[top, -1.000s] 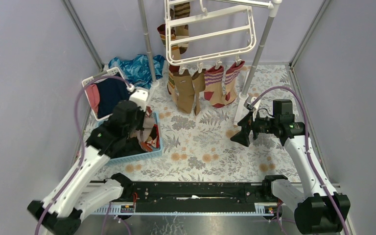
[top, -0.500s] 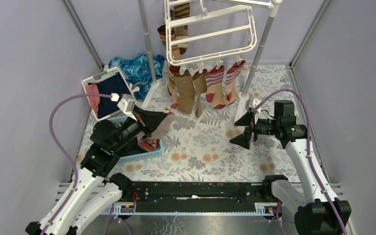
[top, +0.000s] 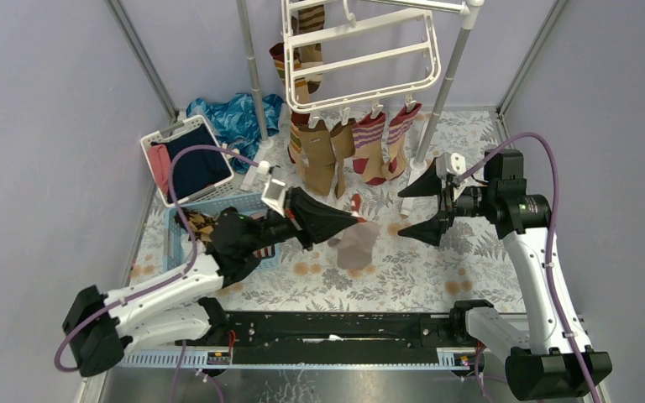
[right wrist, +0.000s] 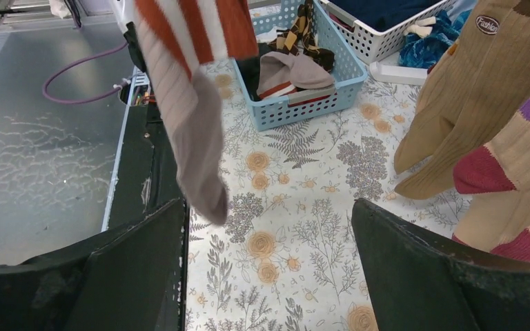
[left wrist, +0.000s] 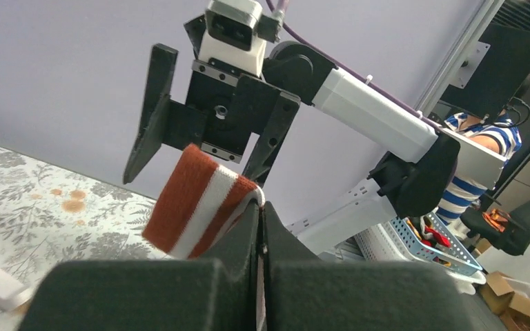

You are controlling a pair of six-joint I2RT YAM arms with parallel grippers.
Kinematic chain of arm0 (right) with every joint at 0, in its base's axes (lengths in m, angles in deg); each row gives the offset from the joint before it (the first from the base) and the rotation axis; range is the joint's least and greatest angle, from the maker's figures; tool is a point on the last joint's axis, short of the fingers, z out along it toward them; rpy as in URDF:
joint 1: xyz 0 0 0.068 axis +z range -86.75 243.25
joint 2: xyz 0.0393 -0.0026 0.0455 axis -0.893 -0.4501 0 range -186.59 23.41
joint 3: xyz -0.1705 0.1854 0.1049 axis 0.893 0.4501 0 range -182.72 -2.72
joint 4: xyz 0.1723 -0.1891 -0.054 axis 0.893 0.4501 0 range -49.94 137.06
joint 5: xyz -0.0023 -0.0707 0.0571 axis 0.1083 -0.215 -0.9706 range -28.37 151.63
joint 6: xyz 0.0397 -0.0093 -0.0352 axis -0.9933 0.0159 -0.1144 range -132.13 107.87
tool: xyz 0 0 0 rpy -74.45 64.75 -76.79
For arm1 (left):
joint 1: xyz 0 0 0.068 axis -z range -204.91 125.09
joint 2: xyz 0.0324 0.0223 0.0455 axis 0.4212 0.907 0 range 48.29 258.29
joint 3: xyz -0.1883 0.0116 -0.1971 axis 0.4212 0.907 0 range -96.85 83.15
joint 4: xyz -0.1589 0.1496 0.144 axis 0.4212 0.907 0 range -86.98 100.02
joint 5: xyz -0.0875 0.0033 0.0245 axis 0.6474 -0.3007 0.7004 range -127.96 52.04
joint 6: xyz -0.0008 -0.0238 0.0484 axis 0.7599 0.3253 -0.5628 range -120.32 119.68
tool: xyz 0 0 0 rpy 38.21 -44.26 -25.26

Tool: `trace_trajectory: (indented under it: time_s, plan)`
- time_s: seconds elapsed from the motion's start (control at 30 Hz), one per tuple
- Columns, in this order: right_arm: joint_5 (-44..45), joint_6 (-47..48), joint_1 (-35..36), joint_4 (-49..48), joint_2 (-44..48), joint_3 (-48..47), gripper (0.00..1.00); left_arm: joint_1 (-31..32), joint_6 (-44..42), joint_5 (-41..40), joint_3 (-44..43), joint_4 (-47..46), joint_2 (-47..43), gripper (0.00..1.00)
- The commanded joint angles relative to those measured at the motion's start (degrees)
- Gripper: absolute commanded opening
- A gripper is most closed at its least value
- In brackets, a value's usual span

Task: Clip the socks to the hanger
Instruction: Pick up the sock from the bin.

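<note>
My left gripper [top: 358, 221] is shut on a tan sock [top: 354, 245] with a red-and-white striped cuff [left wrist: 197, 200], pinched at the cuff's edge. The sock hangs above the middle of the floral mat. My right gripper [top: 403, 217] is wide open just to the right, facing the sock with nothing between its fingers; in the right wrist view the sock [right wrist: 194, 124] dangles ahead of the left finger [right wrist: 138, 269]. The white hanger [top: 361, 59] stands at the back with several socks [top: 344, 151] clipped along its front edge.
A small blue basket [top: 173, 228] with more socks sits at the left, under my left arm. Behind it are a white slotted basket [top: 153, 139] of dark clothes and a shiny blue cloth [top: 235, 113]. The hanger's pole [top: 437, 109] rises near my right gripper.
My left arm lifted the striped-cuff sock out of the blue basket and swung it right to the mat's middle. My right gripper rose and turned toward it, staying open.
</note>
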Motion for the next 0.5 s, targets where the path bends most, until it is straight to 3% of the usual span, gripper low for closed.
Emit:
trace_trajectory:
  time_s: [0.0,0.27,0.4,0.47]
  plan:
    - [-1.1,-6.7,0.4,-1.5,0.2,-2.0,1.00,5.2,-7.9,-8.1,-2.6,-11.0,6.1,0.00]
    - [-7.8,-10.7,0.4,-5.0,1.4,1.5,1.00,7.5,-7.9,-10.5,-3.2,-17.8,13.1,0.00]
    - [-10.6,-18.8,0.4,-12.6,1.5,4.9,1.00,7.6,-9.5,-4.6,-3.3,-20.5,14.0,0.00]
    - [-12.4,-22.0,0.3,-15.0,1.5,6.4,1.00,7.5,-14.5,-0.3,-3.6,-16.2,13.1,0.00]
